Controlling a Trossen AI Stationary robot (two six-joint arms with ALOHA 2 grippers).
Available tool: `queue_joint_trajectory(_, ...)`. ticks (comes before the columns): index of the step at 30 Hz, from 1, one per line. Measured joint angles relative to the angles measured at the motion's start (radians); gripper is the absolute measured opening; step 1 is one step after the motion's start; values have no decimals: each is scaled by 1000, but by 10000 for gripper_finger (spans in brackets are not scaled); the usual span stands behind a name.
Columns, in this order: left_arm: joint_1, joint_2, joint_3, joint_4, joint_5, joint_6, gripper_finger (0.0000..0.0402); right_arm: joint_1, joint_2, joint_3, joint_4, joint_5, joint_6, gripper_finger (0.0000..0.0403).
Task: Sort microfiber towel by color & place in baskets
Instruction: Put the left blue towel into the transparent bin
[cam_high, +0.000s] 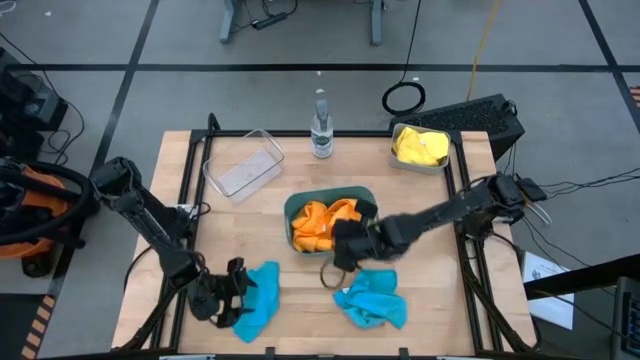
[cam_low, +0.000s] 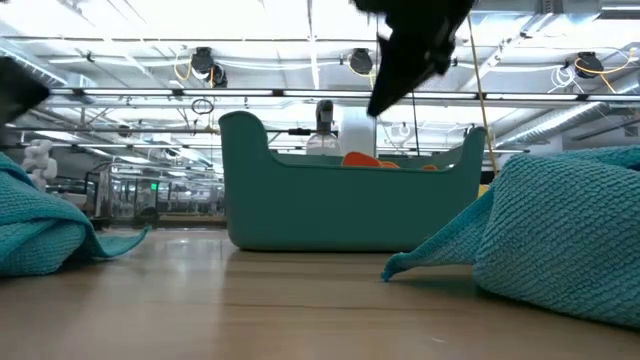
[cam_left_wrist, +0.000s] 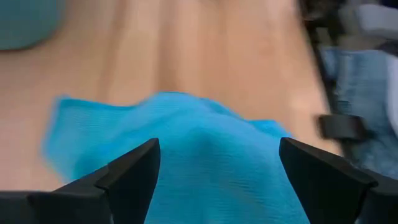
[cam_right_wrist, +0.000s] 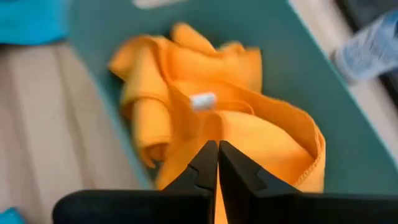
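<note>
The wooden surface (cam_high: 430, 215) carries three baskets, several towels and a clear bottle (cam_high: 320, 128) at the far edge. The teal basket (cam_high: 368, 192), the largest, sits at the centre and holds a heap of orange towels (cam_high: 322, 222). The clear basket (cam_high: 243, 163) stands to its far left. The pale grey basket (cam_high: 405, 161) stands at the far right with a yellow towel (cam_high: 420, 147) inside.

Two blue towels lie loose on the near part of the surface. One blue towel (cam_high: 372, 300) lies crumpled right of centre, in front of the teal basket. The other blue towel (cam_high: 256, 298) lies at the near left.

The right hand (cam_high: 347, 250) hangs over the near rim of the teal basket, above the orange towels, its fingers (cam_right_wrist: 205, 163) pressed together and gripping nothing.

The left hand (cam_high: 228, 292) is at the left blue towel, fingers (cam_left_wrist: 134, 171) spread wide on either side of the cloth, not clamping it.
</note>
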Motion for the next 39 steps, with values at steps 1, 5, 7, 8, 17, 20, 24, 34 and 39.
queue_joint_trajectory(1, -14, 14, 0, 27, 0, 0, 334, 22, 0, 0, 8, 31, -3, 6)
queue_joint_trajectory(5, -43, 93, 1, 61, -55, 6, 334, 90, 0, 0, 56, 133, -77, 6)
queue_joint_trajectory(7, -42, 151, 1, 51, -72, 8, 334, 106, 0, 0, 86, 175, -127, 6)
queue_joint_trajectory(8, -40, 182, 1, 56, -74, 17, 334, 111, 0, 0, 100, 182, -148, 6)
queue_joint_trajectory(17, 22, 365, 10, 131, -97, 14, 322, 100, 0, 0, 140, 182, -205, 6)
queue_joint_trajectory(20, 40, 372, 10, 134, -98, 20, 284, 98, 0, 0, 145, 181, -202, 6)
queue_joint_trajectory(24, 61, 375, 10, 128, -110, 33, 186, 100, 0, 0, 157, 179, -201, 6)
queue_joint_trajectory(34, 73, 277, -6, 77, -220, 241, 38, 126, 0, 0, 160, 175, -151, 6)
queue_joint_trajectory(39, 73, 51, 33, -47, -300, 337, 41, 145, 0, 0, 166, 177, -143, 6)
